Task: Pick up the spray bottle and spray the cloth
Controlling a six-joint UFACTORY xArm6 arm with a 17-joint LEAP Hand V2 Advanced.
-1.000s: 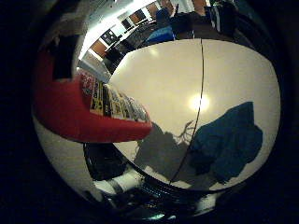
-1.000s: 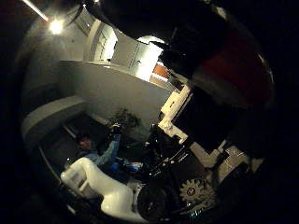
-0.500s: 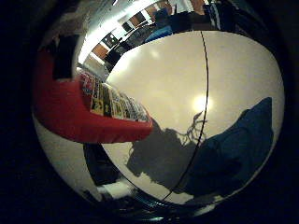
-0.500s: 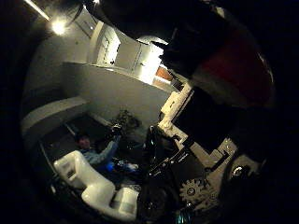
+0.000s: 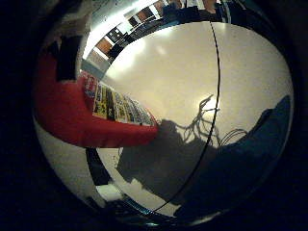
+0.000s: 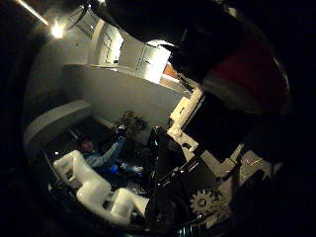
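Note:
A red spray bottle (image 5: 67, 106) with a yellow label lies close against the palm in the little finger side view, held above the white table (image 5: 173, 67). The thumb side view shows its red body and black top (image 6: 232, 64) against my hand (image 6: 188, 173), with white and black fingers curled beside it. The blue cloth (image 5: 272, 130) lies on the table, at the rim of the little finger side view and partly in shadow.
A dark seam (image 5: 217, 96) runs across the table. The bottle and hand cast a shadow (image 5: 164, 154) on the table beside the cloth. Room furniture (image 5: 130, 24) stands beyond the table's far edge.
The camera has moved: the cloth has slid toward the rim of the little finger side view. The bottle keeps its place against the palm. A white finger has shifted in the thumb side view.

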